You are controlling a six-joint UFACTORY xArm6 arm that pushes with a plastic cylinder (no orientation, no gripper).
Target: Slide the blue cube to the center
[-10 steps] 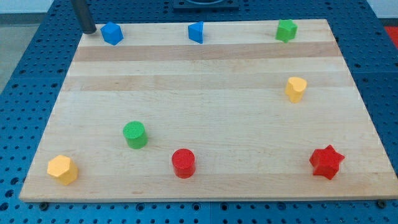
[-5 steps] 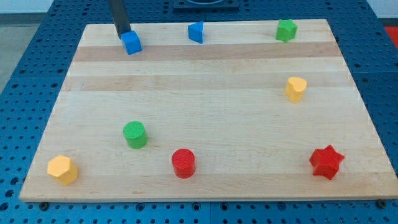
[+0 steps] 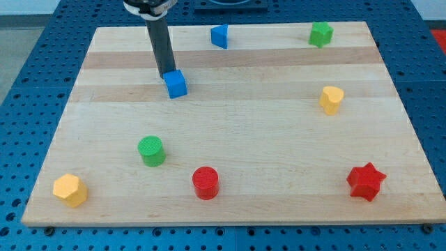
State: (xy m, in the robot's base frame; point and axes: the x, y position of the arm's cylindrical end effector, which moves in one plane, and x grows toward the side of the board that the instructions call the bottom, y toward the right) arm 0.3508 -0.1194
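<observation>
One upright rod, my tip (image 3: pixel 166 74) touching blue cube (image 3: pixel 175 84).

Wooden tabletop (image 3: pixel 230 132) on a blue perforated base. My tip (image 3: pixel 168 74) stands at the upper-left edge of the blue cube (image 3: pixel 175 84), touching it or just beside it; the dark rod rises from there toward the view's top. The cube lies left of centre, in the board's upper half. Along the top edge: a second blue block (image 3: pixel 220 35), of unclear shape, and a green block (image 3: pixel 320 33) at the right. A yellow block (image 3: pixel 332 100) sits at right of mid-board. Near the bottom, from left to right: a yellow polygonal block (image 3: pixel 70 189), a green cylinder (image 3: pixel 150 150), a red cylinder (image 3: pixel 205 183) and a red star (image 3: pixel 366 182), all well apart.
</observation>
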